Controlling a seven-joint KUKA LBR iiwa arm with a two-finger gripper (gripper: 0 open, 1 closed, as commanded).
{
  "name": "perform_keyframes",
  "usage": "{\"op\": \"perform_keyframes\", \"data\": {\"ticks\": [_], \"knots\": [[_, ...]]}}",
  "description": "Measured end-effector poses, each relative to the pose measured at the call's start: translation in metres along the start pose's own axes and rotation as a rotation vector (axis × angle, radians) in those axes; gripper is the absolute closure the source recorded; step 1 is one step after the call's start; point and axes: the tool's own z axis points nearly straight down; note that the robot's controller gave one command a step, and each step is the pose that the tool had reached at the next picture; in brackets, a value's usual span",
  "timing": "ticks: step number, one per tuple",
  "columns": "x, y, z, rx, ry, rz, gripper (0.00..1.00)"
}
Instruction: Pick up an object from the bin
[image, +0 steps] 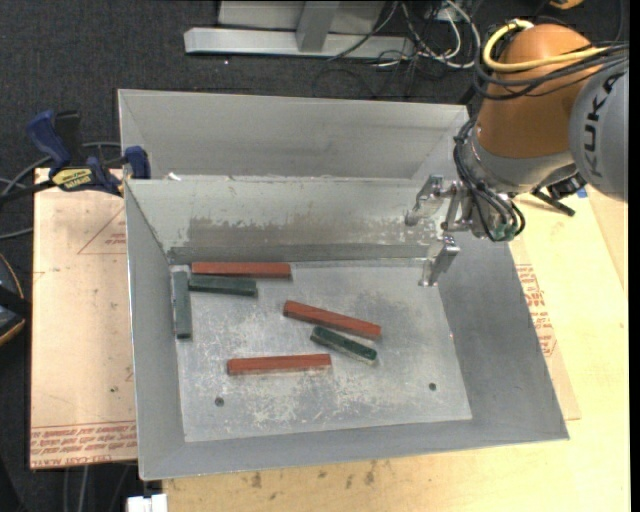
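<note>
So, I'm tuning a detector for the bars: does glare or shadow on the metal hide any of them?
Camera view: the grey metal bin has a pale streaky sheen low on its back wall; the long red-brown bar nearest it reads plainly, with only a thin shadow; nothing on the floor is hidden.

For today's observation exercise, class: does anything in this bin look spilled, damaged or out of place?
Nothing stands out. Three red bars, two dark green bars and one grey bar lie flat on the bin floor at varied angles; none looks broken or lies outside it.
</note>
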Motion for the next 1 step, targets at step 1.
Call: {"op": "perform_keyframes", "data": {"ticks": [1], "knots": [[0.009, 0.0163, 0.0452, 0.002, -0.005, -0.062, 0.0]]}}
